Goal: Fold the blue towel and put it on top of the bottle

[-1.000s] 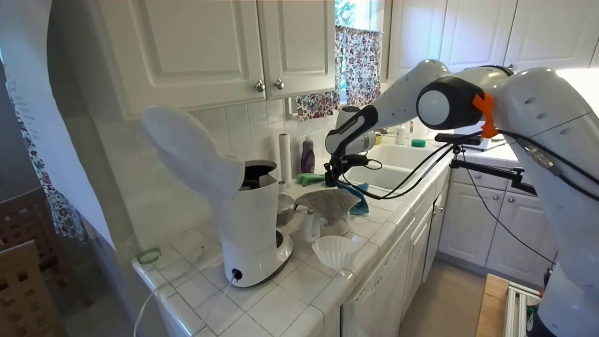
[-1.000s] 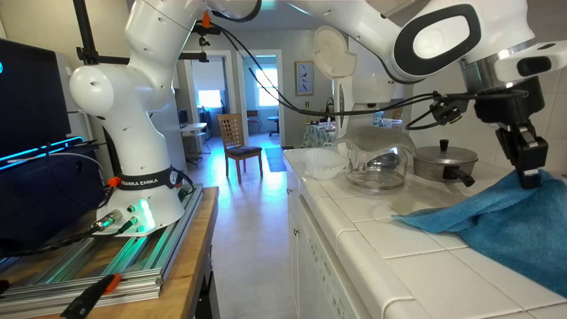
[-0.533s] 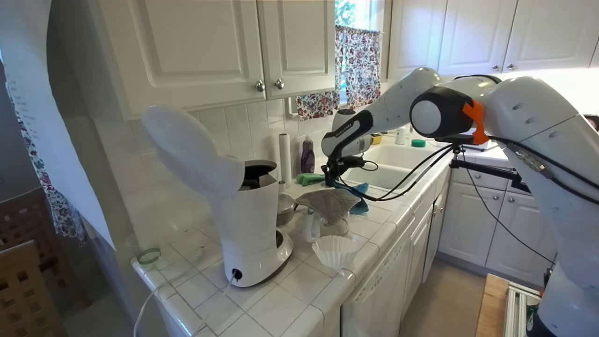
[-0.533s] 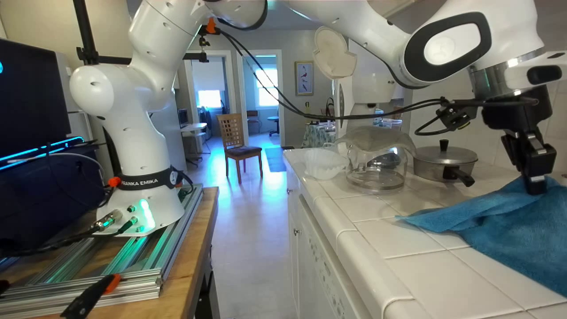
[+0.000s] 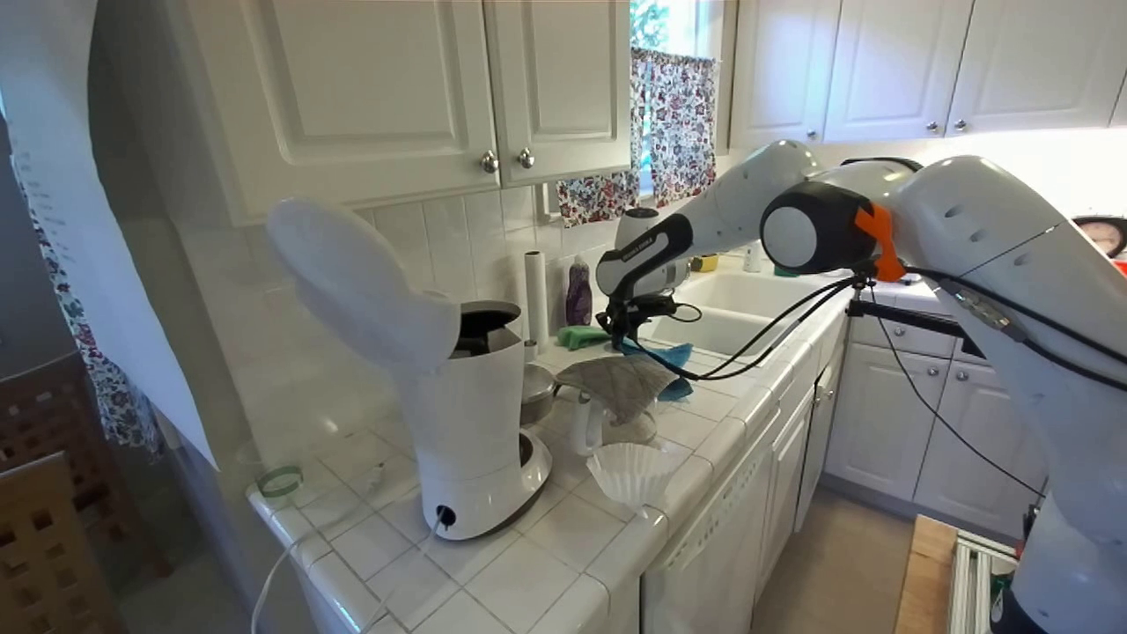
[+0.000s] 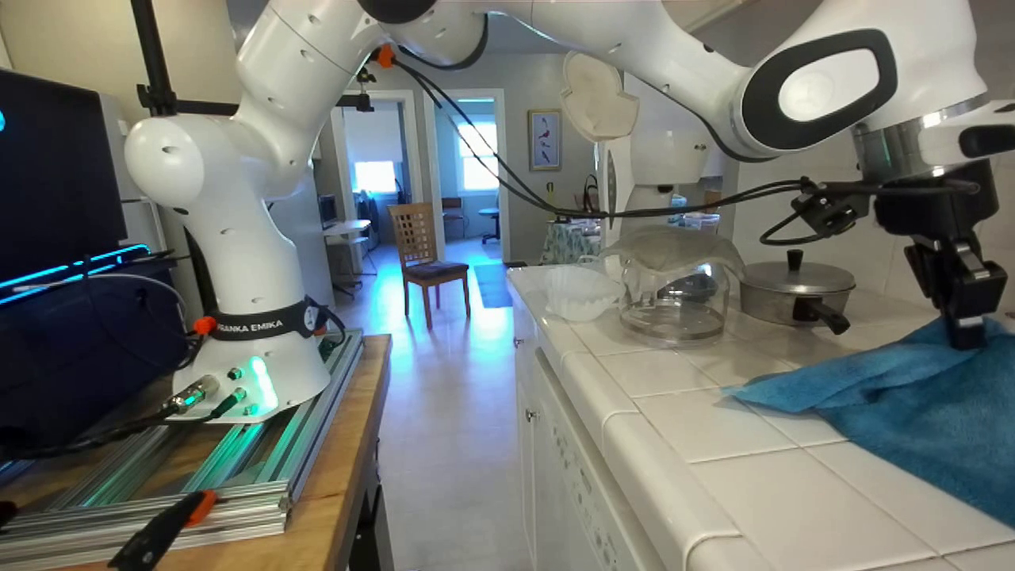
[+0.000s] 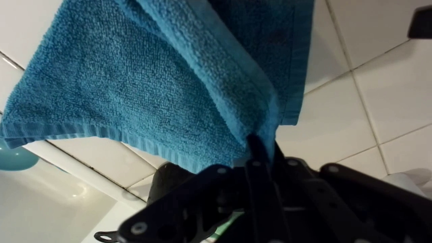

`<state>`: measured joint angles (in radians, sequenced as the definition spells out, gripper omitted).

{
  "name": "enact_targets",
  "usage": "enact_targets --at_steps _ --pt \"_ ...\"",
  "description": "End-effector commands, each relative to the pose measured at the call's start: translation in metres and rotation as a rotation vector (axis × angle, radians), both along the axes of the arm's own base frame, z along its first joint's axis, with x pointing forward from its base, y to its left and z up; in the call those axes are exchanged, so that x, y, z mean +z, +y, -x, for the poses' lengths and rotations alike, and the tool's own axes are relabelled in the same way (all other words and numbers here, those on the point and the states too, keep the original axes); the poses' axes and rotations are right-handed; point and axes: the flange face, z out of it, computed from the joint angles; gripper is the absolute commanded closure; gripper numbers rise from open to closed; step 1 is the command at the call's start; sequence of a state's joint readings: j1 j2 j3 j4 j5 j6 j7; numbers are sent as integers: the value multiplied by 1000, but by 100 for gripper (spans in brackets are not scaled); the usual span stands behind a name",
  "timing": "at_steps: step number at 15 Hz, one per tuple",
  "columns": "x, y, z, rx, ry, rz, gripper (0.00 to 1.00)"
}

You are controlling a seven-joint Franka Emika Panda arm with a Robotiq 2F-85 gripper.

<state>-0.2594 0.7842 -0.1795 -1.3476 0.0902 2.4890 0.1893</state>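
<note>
Fingers [image 7: 259, 152] pinch a fold of the blue towel [image 7: 145, 81] between them.

"RANKA EMIKA" can be read in white capitals on the black band [image 6: 258, 322] round the robot's base [image 6: 277, 365], well apart from the hand [image 6: 967, 341]; the start is lost at the curve. Lettering on the black stripe [image 5: 674, 234] of the arm [image 5: 740, 207], above the hand, is too small to read. So are marks on the white control panel [image 6: 585, 492], lower than the hand, and faint lines on the hanging white sheet [image 5: 79, 238], well apart from it.
</note>
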Motion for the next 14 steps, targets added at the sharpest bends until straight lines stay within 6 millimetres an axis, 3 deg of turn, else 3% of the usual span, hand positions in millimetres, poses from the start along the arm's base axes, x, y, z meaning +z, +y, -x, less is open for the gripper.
enact_targets --at_steps 1,9,10,11,14 --pt "-5 1 -14 22 11 -8 98" --pt "-12 3 -26 28 11 -3 97" --pt "-13 4 -27 25 10 0 69" --pt "-13 4 -28 26 7 1 67" --pt "-12 6 -31 28 1 4 48"
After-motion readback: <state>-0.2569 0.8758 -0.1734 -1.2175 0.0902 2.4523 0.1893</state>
